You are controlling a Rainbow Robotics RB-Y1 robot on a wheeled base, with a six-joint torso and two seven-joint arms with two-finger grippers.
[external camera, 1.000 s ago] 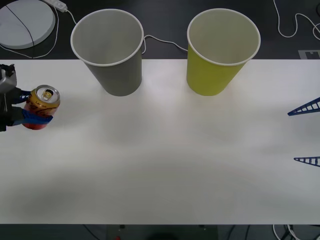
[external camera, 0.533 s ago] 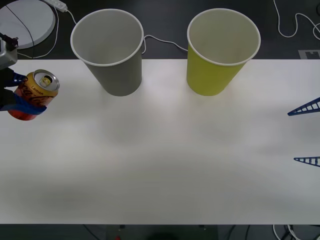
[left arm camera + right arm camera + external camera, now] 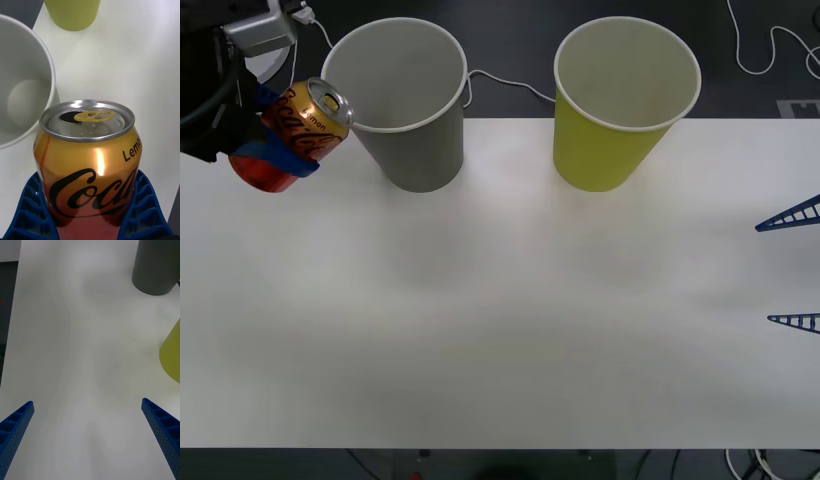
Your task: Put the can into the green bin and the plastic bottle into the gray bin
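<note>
Front view puts the left gripper (image 3: 278, 150) at about ten o'clock on the scene, lifted off the white table (image 3: 500, 300), its blue ribbed fingers (image 3: 28, 210) clamped on the red lower body of the can (image 3: 295, 135). That can is tilted, its silver top leaning toward the gray bin (image 3: 395, 100), and its upper edge lies just beside the bin's white rim at the bin's nine o'clock side. From the left wrist, the can's opened top and yellow tab sit close by the gray bin's pale inside. At the gray bin's three o'clock, well apart, stands the green bin (image 3: 625, 100). Far off at four o'clock the right gripper (image 3: 792, 268) hangs over the table top, fingers spread wide and holding nothing.
</note>
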